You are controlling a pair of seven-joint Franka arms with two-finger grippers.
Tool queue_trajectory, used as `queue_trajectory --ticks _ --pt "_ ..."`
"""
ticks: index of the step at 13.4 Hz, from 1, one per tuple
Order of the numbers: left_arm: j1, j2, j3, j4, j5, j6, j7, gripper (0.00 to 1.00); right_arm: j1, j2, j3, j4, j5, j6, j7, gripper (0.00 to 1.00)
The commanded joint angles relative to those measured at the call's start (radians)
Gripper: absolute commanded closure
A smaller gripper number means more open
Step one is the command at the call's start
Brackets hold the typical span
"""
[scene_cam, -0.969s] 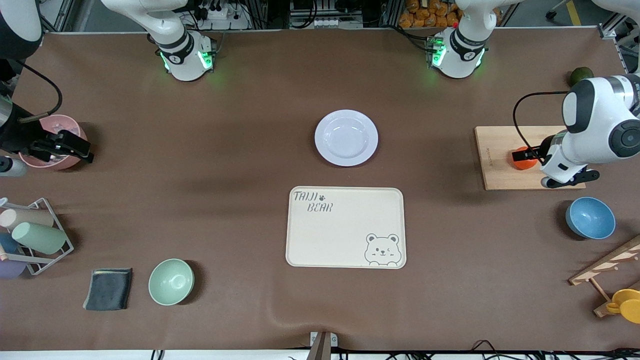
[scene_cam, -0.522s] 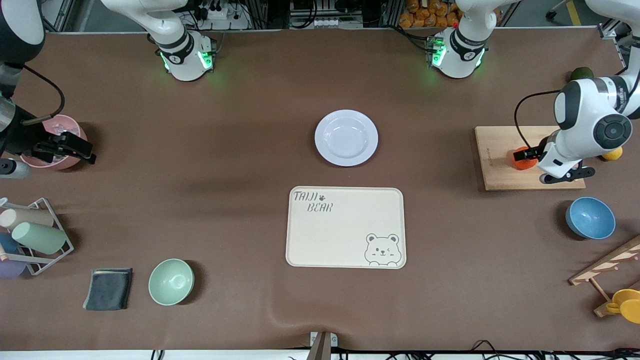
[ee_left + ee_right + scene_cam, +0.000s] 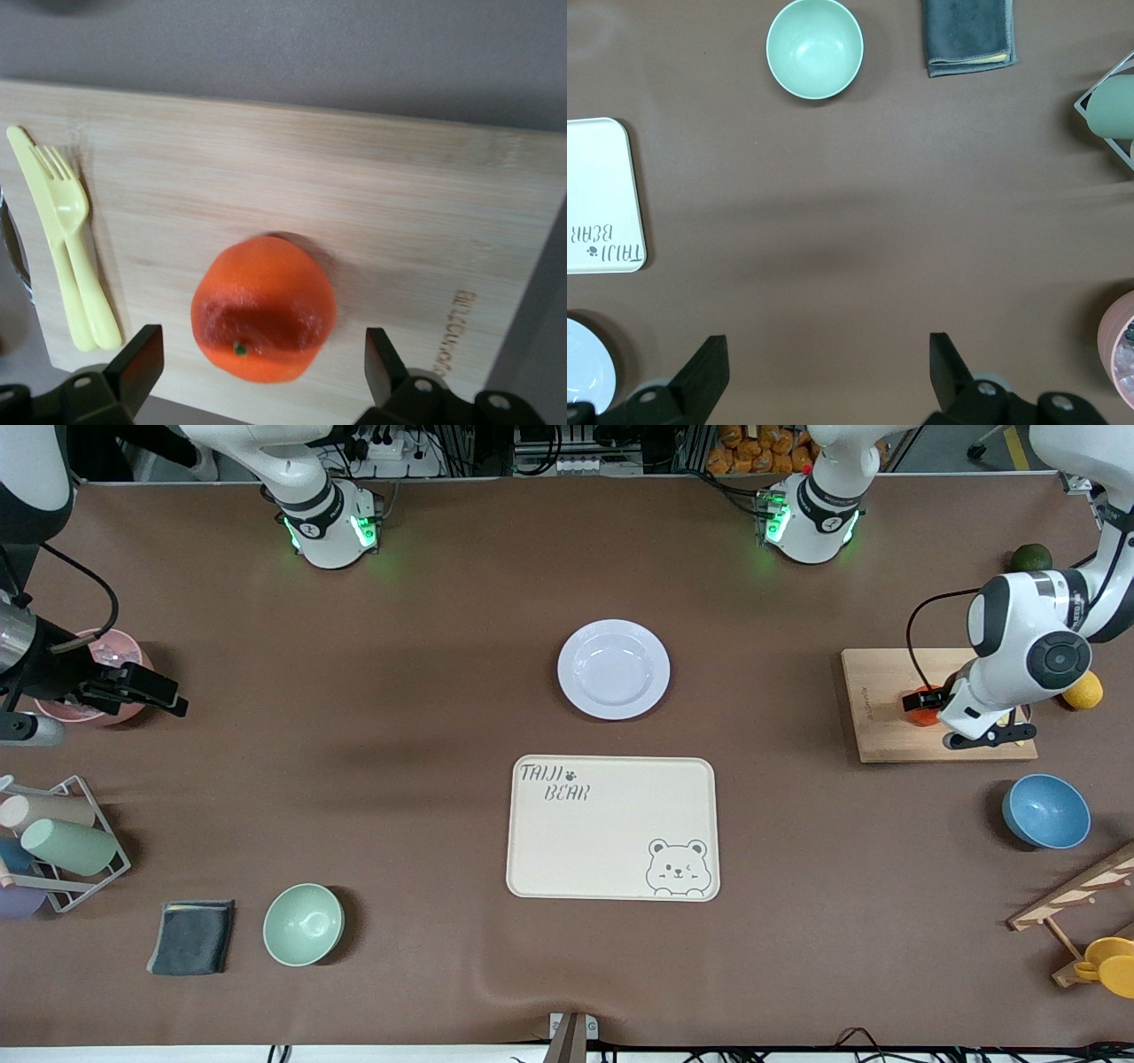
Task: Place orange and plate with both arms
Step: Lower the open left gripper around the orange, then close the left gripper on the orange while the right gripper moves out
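Observation:
The orange (image 3: 921,710) lies on a wooden cutting board (image 3: 886,740) at the left arm's end of the table, partly hidden by the left wrist. In the left wrist view the orange (image 3: 264,308) sits between the spread fingers of my left gripper (image 3: 264,372), which is open and empty just above it. In the front view the left gripper (image 3: 985,737) hangs over the board. The white plate (image 3: 613,669) lies at the table's middle, its edge showing in the right wrist view (image 3: 585,365). My right gripper (image 3: 133,689) (image 3: 824,372) is open and empty over bare table beside a pink bowl.
A cream bear tray (image 3: 611,828) lies nearer the camera than the plate. A yellow plastic fork (image 3: 75,239) lies on the board. A lemon (image 3: 1083,691), dark green fruit (image 3: 1030,558), blue bowl (image 3: 1045,810), mint bowl (image 3: 303,924), grey cloth (image 3: 190,936), pink bowl (image 3: 84,710) and cup rack (image 3: 62,841) stand around.
The left arm has shifted toward the table's middle over the orange, uncovering the lemon. The right gripper has moved a little toward the table's middle.

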Motion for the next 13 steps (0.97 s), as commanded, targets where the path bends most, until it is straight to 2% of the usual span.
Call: queue_trajectory --ticks 1,4,6,7,10,13 --pt "0.011 0.024 -0.009 -0.003 0.045 0.029 -0.002 0.0 -0.003 -0.004 0.003 -0.007 0.014 -0.001 0.006 0.0" --pt "0.055 0.025 -0.009 -0.003 0.047 0.035 0.079 0.0 -0.018 0.005 0.003 -0.009 0.03 -0.002 -0.001 0.0" --pt "0.129 0.042 -0.012 -0.015 0.047 0.084 0.159 0.0 -0.021 -0.001 0.002 -0.032 0.136 0.009 0.011 0.0" --pt "0.162 0.051 -0.015 -0.023 0.047 0.114 0.182 0.0 -0.035 0.001 0.002 -0.042 0.153 0.01 0.011 0.0" --pt "0.166 0.053 -0.029 -0.028 0.034 0.125 0.184 0.0 -0.029 -0.008 0.003 -0.052 0.166 -0.01 0.013 0.0" --pt "0.169 0.054 -0.03 -0.029 0.033 0.125 0.185 0.0 -0.026 -0.007 0.005 -0.123 0.277 -0.012 0.013 0.0"
